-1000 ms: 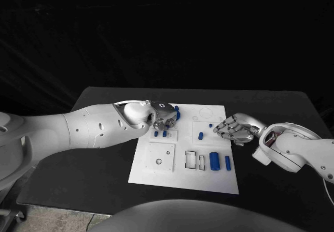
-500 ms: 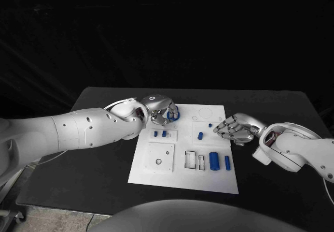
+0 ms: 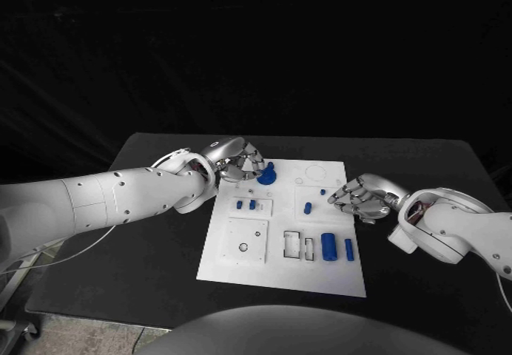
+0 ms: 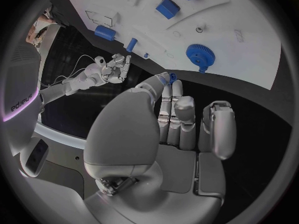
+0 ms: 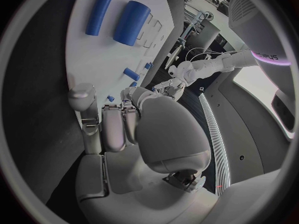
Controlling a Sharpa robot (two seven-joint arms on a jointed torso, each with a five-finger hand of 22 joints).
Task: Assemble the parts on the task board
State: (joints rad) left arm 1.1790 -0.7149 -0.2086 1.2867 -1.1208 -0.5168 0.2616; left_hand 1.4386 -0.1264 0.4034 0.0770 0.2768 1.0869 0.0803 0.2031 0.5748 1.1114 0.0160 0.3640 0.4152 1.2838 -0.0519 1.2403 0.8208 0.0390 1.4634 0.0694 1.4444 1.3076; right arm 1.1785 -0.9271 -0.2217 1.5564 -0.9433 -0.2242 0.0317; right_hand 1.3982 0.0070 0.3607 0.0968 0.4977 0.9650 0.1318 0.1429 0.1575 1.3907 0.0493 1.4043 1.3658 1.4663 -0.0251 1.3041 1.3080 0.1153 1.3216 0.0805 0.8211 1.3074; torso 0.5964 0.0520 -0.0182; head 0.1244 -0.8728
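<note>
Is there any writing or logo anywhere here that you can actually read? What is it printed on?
One word reads in full.
Dark lettering on the white robot body at the rim of the left wrist view: upside down, reads "sharpa".
Dark lettering on the white robot body in the right wrist view: partly cut off, not readable.
Task board: outlines and holes, no legible words.

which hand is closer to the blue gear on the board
Left. The left hand hovers right beside the blue gear at the task board's far edge; the right hand sits off the board's right side.
</note>
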